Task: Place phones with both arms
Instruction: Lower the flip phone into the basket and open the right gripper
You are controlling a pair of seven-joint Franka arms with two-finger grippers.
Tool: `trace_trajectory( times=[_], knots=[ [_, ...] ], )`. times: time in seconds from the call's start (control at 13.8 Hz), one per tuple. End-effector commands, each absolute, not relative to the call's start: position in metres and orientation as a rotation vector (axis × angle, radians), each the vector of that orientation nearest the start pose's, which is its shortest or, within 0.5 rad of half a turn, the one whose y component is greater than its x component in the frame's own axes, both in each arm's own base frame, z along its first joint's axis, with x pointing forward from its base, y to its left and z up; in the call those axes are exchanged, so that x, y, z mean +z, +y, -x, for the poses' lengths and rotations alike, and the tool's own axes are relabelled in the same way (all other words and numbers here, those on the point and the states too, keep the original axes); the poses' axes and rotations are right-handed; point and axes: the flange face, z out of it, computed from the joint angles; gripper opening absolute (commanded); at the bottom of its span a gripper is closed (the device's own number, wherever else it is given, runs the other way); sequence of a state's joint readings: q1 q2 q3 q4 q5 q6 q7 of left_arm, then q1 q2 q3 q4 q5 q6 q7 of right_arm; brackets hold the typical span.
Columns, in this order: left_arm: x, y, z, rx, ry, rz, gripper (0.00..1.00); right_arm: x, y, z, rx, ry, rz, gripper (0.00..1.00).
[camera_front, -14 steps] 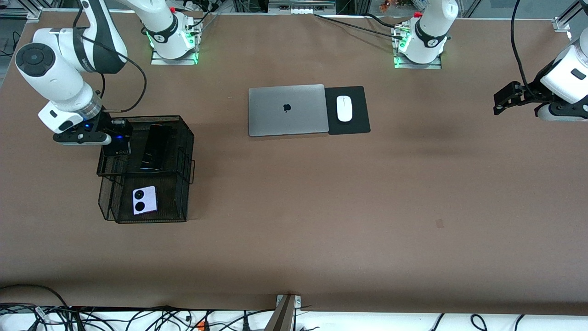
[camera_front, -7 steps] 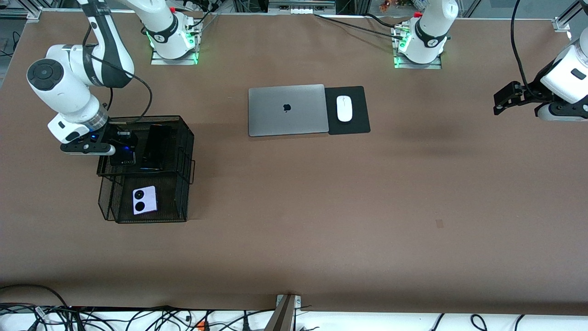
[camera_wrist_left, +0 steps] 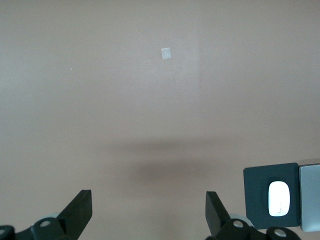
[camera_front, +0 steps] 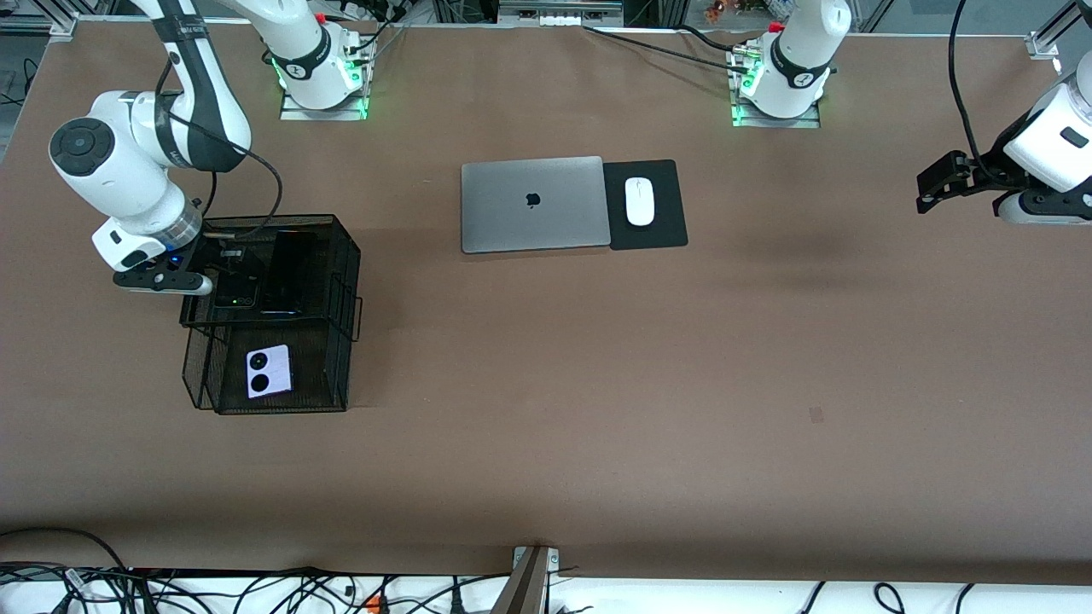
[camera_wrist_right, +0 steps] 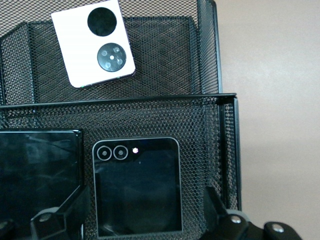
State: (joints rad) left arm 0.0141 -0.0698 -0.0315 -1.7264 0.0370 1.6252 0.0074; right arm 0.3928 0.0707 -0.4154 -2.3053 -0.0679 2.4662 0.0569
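A black wire-mesh rack (camera_front: 345, 256) stood on the table (camera_front: 597, 384) toward the right arm's end, built in two tiers. Its upper tier carried the long black phone (camera_front: 288, 273) and, just beside it, the small squarish black phone (camera_front: 236, 292) (two camera rings showing in the right wrist view (camera_wrist_right: 137, 187)); the lower tier, nearer the front camera, held the pale lilac-white phone (camera_front: 269, 372), lying flat with its two black circles up. The right gripper (camera_front: 223, 264) hung over the upper tier above the small black phone, its fingers (camera_wrist_right: 72, 205) spread apart and flanking that phone without clamping it; the mesh wall stood close beside one finger. The left gripper (camera_front: 934, 183) waited over bare table at the left arm's end, fingers (camera_wrist_left: 80, 212) apart and holding nothing. Mid-table lay a closed grey laptop (camera_front: 533, 203), with a white mouse (camera_front: 639, 201) on a black pad (camera_front: 665, 230) touching its edge.
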Motion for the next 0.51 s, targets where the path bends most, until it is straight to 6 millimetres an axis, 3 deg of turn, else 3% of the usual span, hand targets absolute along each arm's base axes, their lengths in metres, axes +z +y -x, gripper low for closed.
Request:
trace_trajectory(
  times=[0.0, 0.15, 0.44],
  knots=[
    [0.600, -0.007, -0.537, 0.057, 0.044, 3.094, 1.00, 0.367, -0.008, -0.545, -0.084, 0.043, 3.197, 1.00],
    [0.600, -0.007, -0.537, 0.057, 0.046, 3.094, 1.00, 0.409, 0.004, -0.558, 0.027, 0.036, 3.201, 1.00],
    [0.600, -0.008, -0.537, 0.056, 0.044, 3.092, 1.00, 0.485, 0.013, -0.565, 0.183, 0.083, 3.199, 1.00]
  ],
)
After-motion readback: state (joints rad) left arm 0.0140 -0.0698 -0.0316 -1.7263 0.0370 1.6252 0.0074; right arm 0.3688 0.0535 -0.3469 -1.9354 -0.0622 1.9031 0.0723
